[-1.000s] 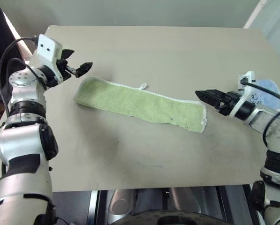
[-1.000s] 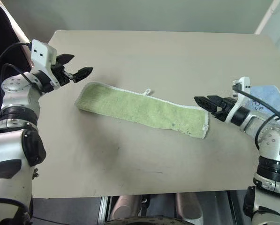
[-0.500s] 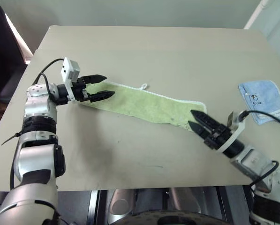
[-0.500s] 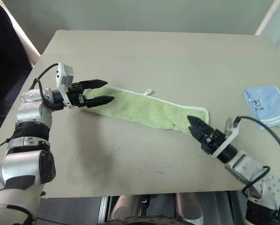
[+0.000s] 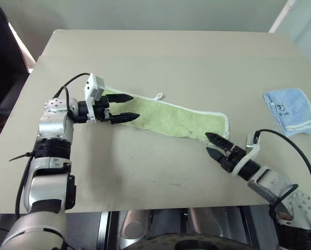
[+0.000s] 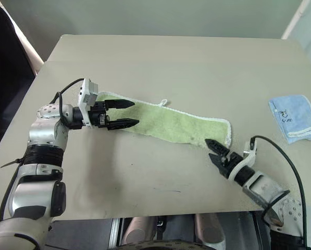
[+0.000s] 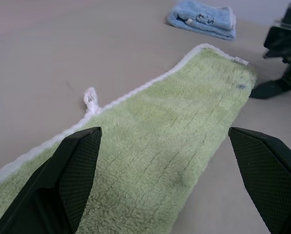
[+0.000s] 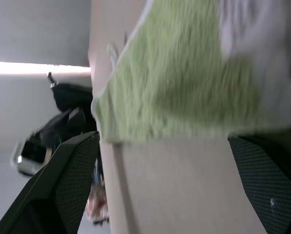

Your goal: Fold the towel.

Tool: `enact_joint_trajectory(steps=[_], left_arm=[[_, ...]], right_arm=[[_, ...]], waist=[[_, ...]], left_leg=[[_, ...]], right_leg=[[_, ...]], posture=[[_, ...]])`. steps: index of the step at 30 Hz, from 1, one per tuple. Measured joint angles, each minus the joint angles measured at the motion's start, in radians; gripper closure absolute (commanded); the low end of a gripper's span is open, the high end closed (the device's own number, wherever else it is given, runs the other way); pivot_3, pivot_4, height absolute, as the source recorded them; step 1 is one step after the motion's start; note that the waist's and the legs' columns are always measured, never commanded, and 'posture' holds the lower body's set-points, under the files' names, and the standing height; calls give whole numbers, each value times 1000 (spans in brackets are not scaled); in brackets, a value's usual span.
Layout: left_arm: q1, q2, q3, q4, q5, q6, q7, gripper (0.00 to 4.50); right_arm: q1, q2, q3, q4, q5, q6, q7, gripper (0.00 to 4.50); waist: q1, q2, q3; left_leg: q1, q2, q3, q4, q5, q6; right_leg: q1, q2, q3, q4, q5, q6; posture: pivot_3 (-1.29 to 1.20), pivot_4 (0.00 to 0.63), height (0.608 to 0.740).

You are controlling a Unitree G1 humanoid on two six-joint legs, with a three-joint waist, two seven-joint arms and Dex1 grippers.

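The towel (image 5: 165,115) is a long light green strip with white edging and a small white loop (image 5: 158,96), lying flat across the middle of the table. My left gripper (image 5: 136,106) is open and lies nearly level over the towel's left end, one finger along the far edge and one along the near edge. In the left wrist view the towel (image 7: 160,141) stretches away between the fingers. My right gripper (image 5: 207,142) is open, low over the table, with its tips just in front of the towel's right near corner. The right wrist view shows the towel's end (image 8: 174,73) close ahead.
A smaller light blue cloth (image 5: 291,108) lies folded near the table's right edge, apart from the towel. The beige table (image 5: 171,57) has bare surface behind and in front of the towel. Its front edge runs close under my right arm.
Both arms came down and inward. The left gripper moved right onto the towel's left end. The right gripper rolled and swung from beside the towel's right end to in front of its near corner.
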Motion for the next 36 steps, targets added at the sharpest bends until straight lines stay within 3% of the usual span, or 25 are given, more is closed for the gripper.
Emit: enact_joint_trajectory(steps=[22, 26, 36], left_arm=[[8, 5, -5, 10, 5, -28, 26, 0], [7, 5, -6, 28, 8, -36, 27, 0], [-14, 6, -16, 68, 28, -59, 27, 0]], right_arm=[[-38, 58, -142, 19, 8, -12, -109, 38], [-51, 80, -115, -39, 5, -42, -146, 869], [-10, 91, -79, -161, 4, -133, -203, 4280]], waist=[[6, 0, 0], [5, 0, 0], [6, 0, 0]], left_leg=[[-2, 0, 0, -1, -2, 2], [-2, 0, 0, -1, -2, 2], [-3, 0, 0, -1, -4, 3]], right_leg=[[1, 0, 0, -9, 3, 1], [1, 0, 0, -9, 4, 1], [1, 0, 0, -14, 5, 3]], posture=[[0, 150, 728], [0, 150, 728], [0, 150, 728]])
